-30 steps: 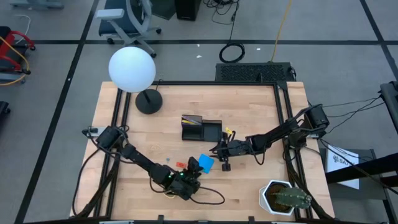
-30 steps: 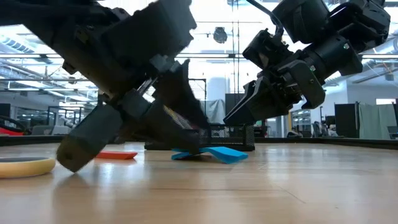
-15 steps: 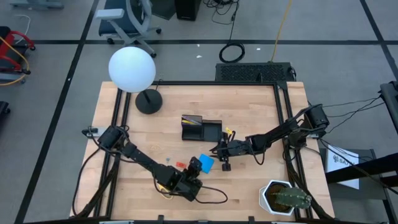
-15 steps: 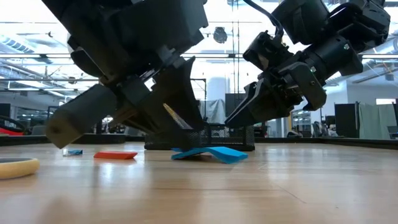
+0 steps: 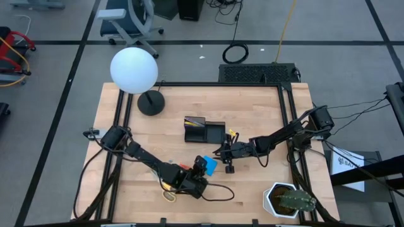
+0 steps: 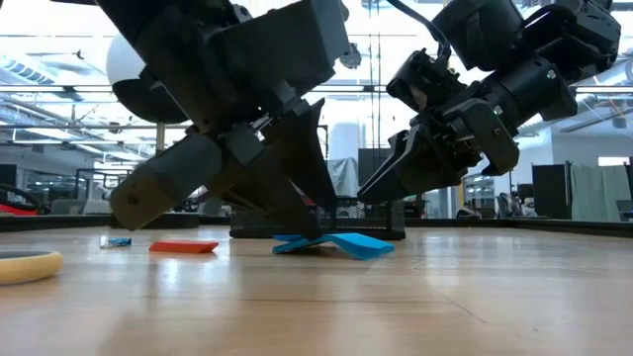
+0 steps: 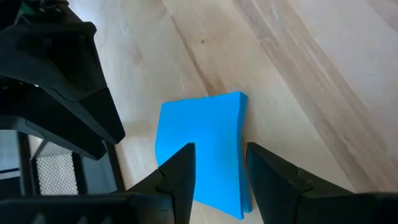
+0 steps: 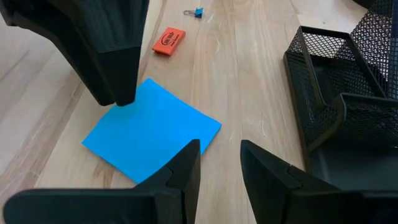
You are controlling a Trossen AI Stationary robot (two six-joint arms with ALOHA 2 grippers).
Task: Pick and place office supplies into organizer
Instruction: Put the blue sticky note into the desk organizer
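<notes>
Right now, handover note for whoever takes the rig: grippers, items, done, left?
Left gripper: open, fingers straddling the blue pad, which lies on the table; not gripped.
Right gripper: open, empty, hovering beside the pad, near the organizer.
Red eraser and blue clip lie loose on the table.
Yellow-handled scissors lie on the table, partly under the left arm.
Done: some items sit in the organizer's taller section.
Left: pad, eraser, clip, scissors.
</notes>
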